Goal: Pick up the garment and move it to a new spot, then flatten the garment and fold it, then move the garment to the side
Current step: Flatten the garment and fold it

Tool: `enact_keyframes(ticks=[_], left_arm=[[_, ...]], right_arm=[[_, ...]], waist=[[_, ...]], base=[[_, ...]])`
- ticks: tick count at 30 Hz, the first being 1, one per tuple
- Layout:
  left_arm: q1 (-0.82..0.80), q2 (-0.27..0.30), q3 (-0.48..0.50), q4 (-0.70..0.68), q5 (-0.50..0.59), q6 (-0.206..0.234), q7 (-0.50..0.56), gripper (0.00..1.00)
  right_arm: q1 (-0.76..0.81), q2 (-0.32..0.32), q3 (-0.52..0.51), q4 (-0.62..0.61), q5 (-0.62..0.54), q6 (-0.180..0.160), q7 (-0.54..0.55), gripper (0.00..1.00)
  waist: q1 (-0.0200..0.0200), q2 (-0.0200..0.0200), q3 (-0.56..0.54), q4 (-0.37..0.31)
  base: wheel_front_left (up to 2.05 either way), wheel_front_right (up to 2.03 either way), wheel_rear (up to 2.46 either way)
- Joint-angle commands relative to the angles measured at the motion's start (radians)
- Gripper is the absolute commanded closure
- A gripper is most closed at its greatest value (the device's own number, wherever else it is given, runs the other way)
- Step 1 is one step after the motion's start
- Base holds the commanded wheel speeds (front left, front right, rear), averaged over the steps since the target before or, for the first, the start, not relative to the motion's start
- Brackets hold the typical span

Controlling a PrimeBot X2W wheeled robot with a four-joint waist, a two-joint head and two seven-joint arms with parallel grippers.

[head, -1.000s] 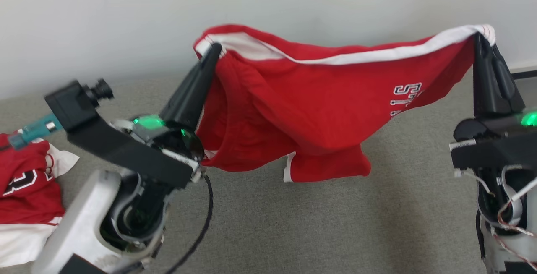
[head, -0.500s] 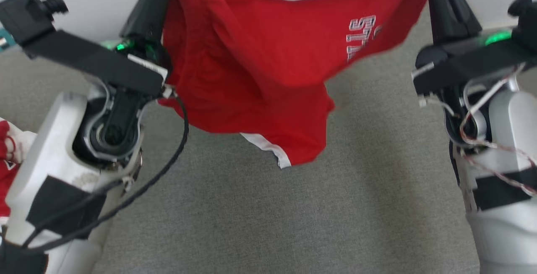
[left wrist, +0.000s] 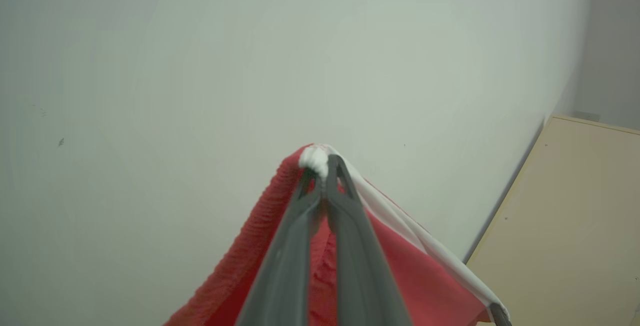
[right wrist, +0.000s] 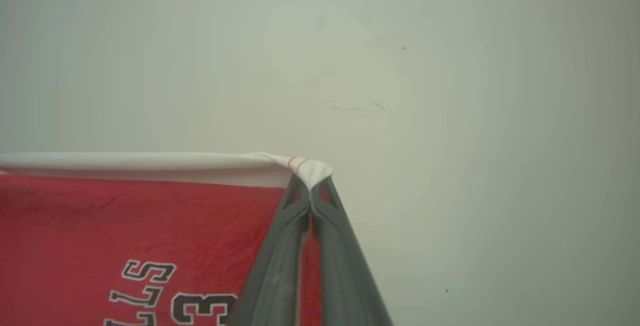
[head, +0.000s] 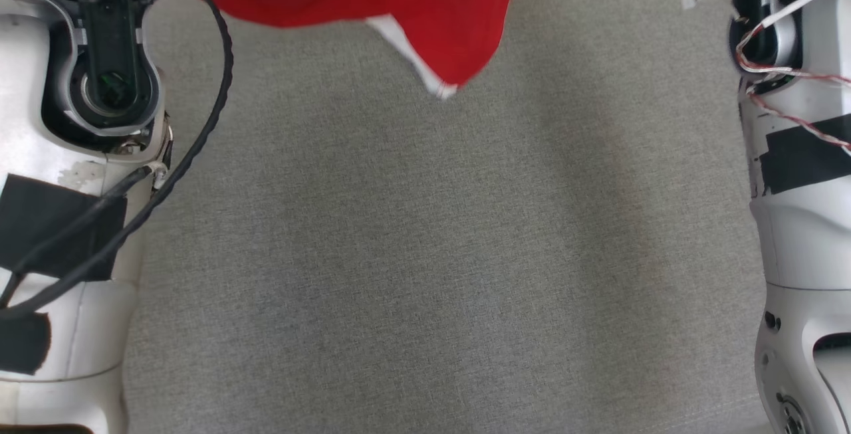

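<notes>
Two wrist views carry the grip detail.

Left wrist view: the left gripper [left wrist: 325, 166] has its dark fingers pressed together on a bunched white corner of the red garment [left wrist: 400, 276]. Red cloth falls away on both sides of the fingers, and a white band [left wrist: 430, 243] runs down toward lower right. Behind are a pale wall [left wrist: 200, 66] and a beige panel [left wrist: 575, 216] at right.

Right wrist view: the right gripper [right wrist: 310, 183] has its fingers likewise closed, pinching the other white corner (thin red stitch lines on it). From that pinch the white band runs level to the left. Red cloth hangs below it, with outlined lettering [right wrist: 147, 286], partly an "S" and a "3", at the bottom edge.

Head view adds the lower picture. The garment's hanging bottom sits at top centre, a lobe with white trim [head: 412, 65] drooping lowest above the grey fabric surface [head: 425, 254]. The pale left forearm [head: 26, 121] is at the left edge with black tape patches and a black cable [head: 223, 75]. The pale right forearm [head: 804, 234] is at the right edge with red-and-white wires. The garment is stretched between the two pinches, held aloft.
</notes>
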Motion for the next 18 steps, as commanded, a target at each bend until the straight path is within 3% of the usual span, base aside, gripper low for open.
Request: enact_keyframes(ticks=[1,4,9,13,18], left_arm=[[0.006,-0.018,0.027,-0.025,0.017,-0.008,-0.007,1.00],[0.063,-0.037,0.019,-0.054,0.031,-0.005,-0.006,1.00],[0.156,-0.034,-0.051,-0.067,0.024,-0.006,-0.006,1.00],[0.254,-0.019,-0.112,-0.093,-0.011,-0.006,-0.007,1.00],[0.415,0.014,-0.173,-0.170,-0.081,-0.006,-0.007,1.00]], right_arm=[[-0.017,0.010,-0.018,0.006,-0.036,0.001,-0.013,1.00],[0.013,0.018,-0.006,-0.001,-0.076,0.001,-0.016,1.00],[0.094,-0.025,0.086,0.028,-0.062,0.001,-0.015,1.00],[0.191,-0.078,0.169,0.038,0.010,0.001,-0.001,1.00],[0.370,-0.167,0.200,-0.063,0.171,0.001,0.077,1.00]], waist=[[-0.0003,-0.0002,0.020,-0.006],[-0.0003,-0.0002,0.036,-0.001],[-0.0003,-0.0002,0.047,0.011],[-0.0003,-0.0002,0.035,0.029],[-0.0003,-0.0002,-0.010,0.051]], base=[[0.00,0.00,0.00],[0.00,0.00,0.00],[0.00,0.00,0.00],[0.00,0.00,0.00],[0.00,0.00,0.00]])
